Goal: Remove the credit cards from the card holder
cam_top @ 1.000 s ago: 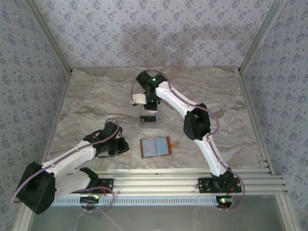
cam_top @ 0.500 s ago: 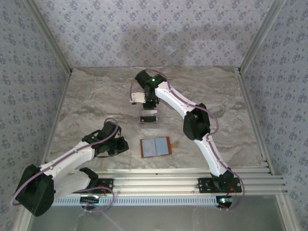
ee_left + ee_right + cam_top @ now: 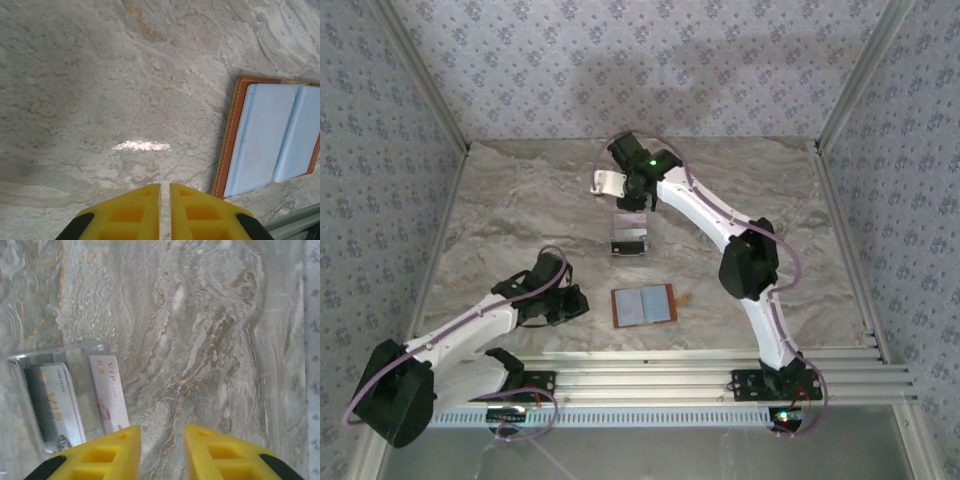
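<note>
Right hand (image 3: pixel 162 435) has drawn back from the clear rack (image 3: pixel 629 235), now parted and empty, with 3 credit cards (image 3: pixel 109 392) resting in the slots. Card holder (image 3: pixel 643 305) lies open and flat on the worktop (image 3: pixel 520 220), long axis left-right. It sits just right of the closed, empty left hand (image 3: pixel 165 186), the nearer hand.

Whitish-pink card (image 3: pixel 107 392), standing in the clear rack (image 3: pixel 65 347): "VIP" in gold letters running along the card; the smaller print beside it is too blurred to read.
Grey card (image 3: pixel 52 407), same rack: "VIP" in large gold letters; a small line of print near one end, illegible.
</note>
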